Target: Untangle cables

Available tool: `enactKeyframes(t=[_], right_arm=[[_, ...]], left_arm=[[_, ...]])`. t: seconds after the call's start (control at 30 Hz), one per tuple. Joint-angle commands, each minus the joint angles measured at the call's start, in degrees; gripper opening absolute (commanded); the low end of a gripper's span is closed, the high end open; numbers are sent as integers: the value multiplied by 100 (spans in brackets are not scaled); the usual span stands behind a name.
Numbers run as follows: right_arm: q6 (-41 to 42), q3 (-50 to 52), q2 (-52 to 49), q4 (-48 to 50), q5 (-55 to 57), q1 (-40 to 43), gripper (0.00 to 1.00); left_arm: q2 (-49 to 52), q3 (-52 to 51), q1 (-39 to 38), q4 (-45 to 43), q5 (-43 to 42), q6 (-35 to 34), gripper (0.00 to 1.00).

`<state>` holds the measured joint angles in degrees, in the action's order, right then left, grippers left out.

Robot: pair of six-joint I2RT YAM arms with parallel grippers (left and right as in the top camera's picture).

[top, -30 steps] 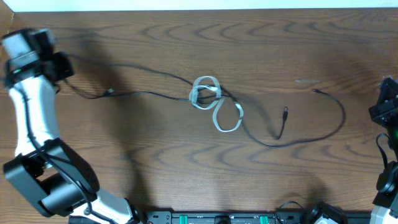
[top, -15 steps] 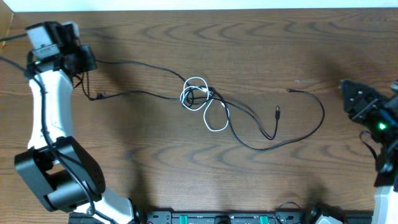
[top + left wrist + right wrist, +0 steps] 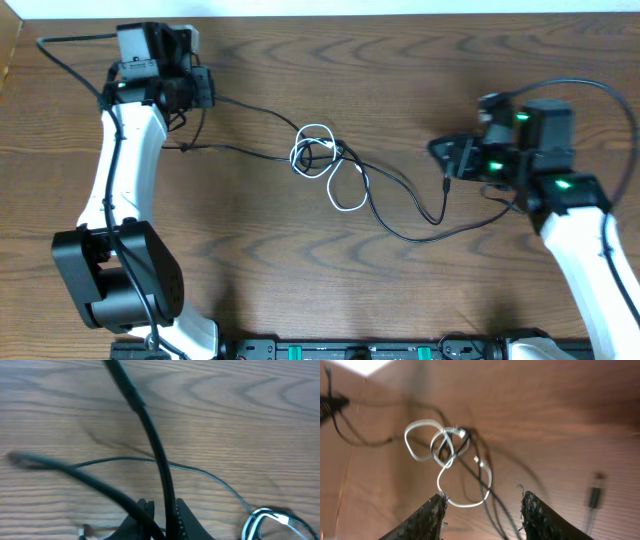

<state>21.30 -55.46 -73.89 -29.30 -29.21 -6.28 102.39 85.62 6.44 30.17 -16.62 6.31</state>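
The white cable (image 3: pixel 345 206) lies in loops knotted with the black cable (image 3: pixel 250 107) at the table's middle. My left gripper (image 3: pixel 203 90) is at the far left, shut on the black cable; in the left wrist view the black cable (image 3: pixel 155 445) runs up between the fingertips (image 3: pixel 184 516), with the white loops (image 3: pixel 250 522) at lower right. My right gripper (image 3: pixel 445 158) is open and empty, just above the black cable's plug (image 3: pixel 447 183). The right wrist view shows the open gripper (image 3: pixel 482 505), the white loops (image 3: pixel 422 421) ahead and the plug (image 3: pixel 594 495) to the right.
A second black plug end (image 3: pixel 166 148) lies below the left gripper. The black cable's long loop (image 3: pixel 400 234) sweeps under the right arm (image 3: pixel 570 215). The table's far edge (image 3: pixel 320 14) runs along the top. Equipment (image 3: pixel 350 350) lines the near edge.
My left gripper has swung right along the far edge with the black cable. My right arm has come in from the right edge to the plug. The tangle has shifted slightly left.
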Motion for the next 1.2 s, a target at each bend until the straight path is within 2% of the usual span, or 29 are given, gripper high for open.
enactKeyframes(t=[0.0,0.4,1.17], right_arm=[[282,-79,-466,223,365,-664,48],[846,-79,-1871,1233,577,-2288,47],[1342,-79,-2697,2402,879,-2723,49]], left_arm=[[-256,0,-256,39,-76,0,17],[-393,0,-1062,105,-74,2,17],[-404,0,-1403,96,-70,2,17]])
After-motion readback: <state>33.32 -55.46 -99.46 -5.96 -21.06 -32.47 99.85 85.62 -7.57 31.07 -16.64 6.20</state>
